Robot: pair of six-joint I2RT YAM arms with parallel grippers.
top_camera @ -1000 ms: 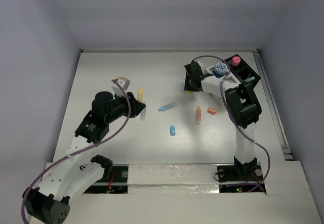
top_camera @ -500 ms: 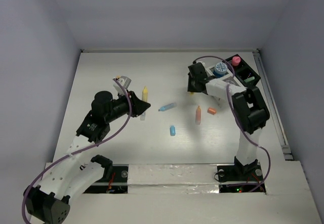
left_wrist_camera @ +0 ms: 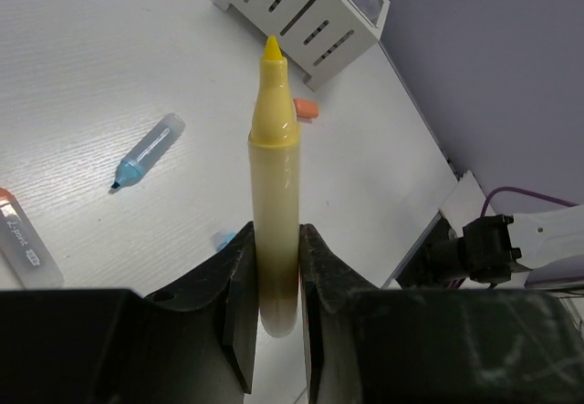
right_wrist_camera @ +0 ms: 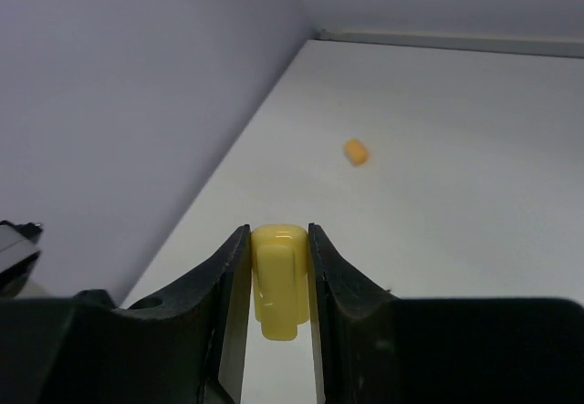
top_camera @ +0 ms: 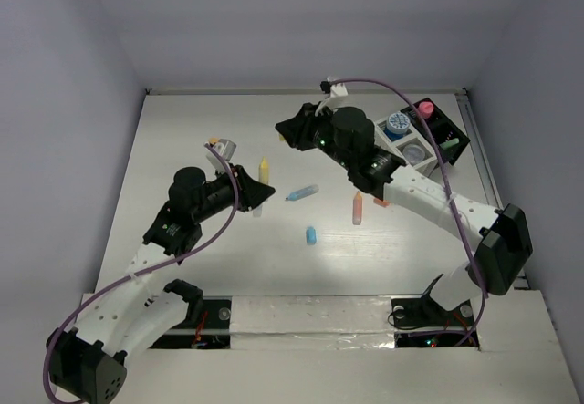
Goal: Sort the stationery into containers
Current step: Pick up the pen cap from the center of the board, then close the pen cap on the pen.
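My left gripper (left_wrist_camera: 274, 285) is shut on a yellow pen (left_wrist_camera: 274, 176), uncapped, its pointed tip facing up in the wrist camera's view. In the top view this pen (top_camera: 263, 169) is held left of the table's middle by the left gripper (top_camera: 249, 183). My right gripper (right_wrist_camera: 278, 281) is shut on a small yellow cap (right_wrist_camera: 277, 276). In the top view the right gripper (top_camera: 285, 131) reaches across to the back middle. The containers (top_camera: 427, 135), half white and half black, stand at the back right with a blue jar (top_camera: 396, 123) and a pink jar (top_camera: 425, 108) in them.
On the table lie a blue pen (top_camera: 302, 191), an orange pen (top_camera: 357, 208), a blue capsule (top_camera: 311, 235), an orange capsule (top_camera: 382, 202) and a white marker (top_camera: 257, 207). A small orange piece (right_wrist_camera: 357, 151) lies at the back left.
The right gripper closed on the yellow cap beside the containers and swung left across the table's back. The left gripper carried the yellow pen slightly to the right.
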